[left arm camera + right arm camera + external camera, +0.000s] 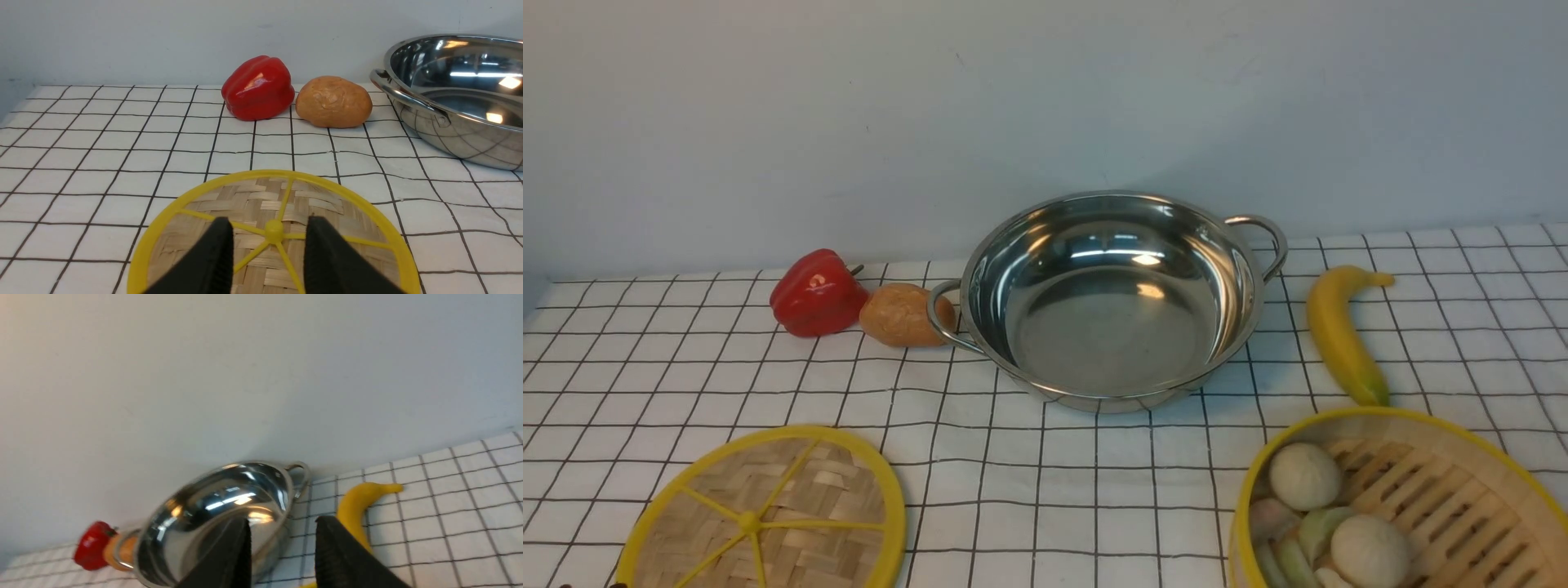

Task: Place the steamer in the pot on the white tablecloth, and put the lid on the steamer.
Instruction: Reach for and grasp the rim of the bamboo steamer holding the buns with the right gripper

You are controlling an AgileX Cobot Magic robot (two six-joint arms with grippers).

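Observation:
The shiny steel pot (1111, 302) stands empty at the middle back of the white tablecloth (1094, 490). The steamer (1396, 506), with pale buns and dumplings inside, sits at the front right, cut off by the frame edge. The flat woven lid (768, 514) lies at the front left. Neither gripper shows in the front view. In the left wrist view my left gripper (269, 220) is open and empty, hovering over the lid (253, 196) with its fingers either side of the centre hub. In the right wrist view my right gripper (282, 520) is open and empty, facing the pot (212, 506).
A red pepper (817, 292) and a brown potato (900, 314) lie just left of the pot, the potato against its left handle. A yellow banana (1339, 335) lies right of the pot, behind the steamer. A pale wall closes the back.

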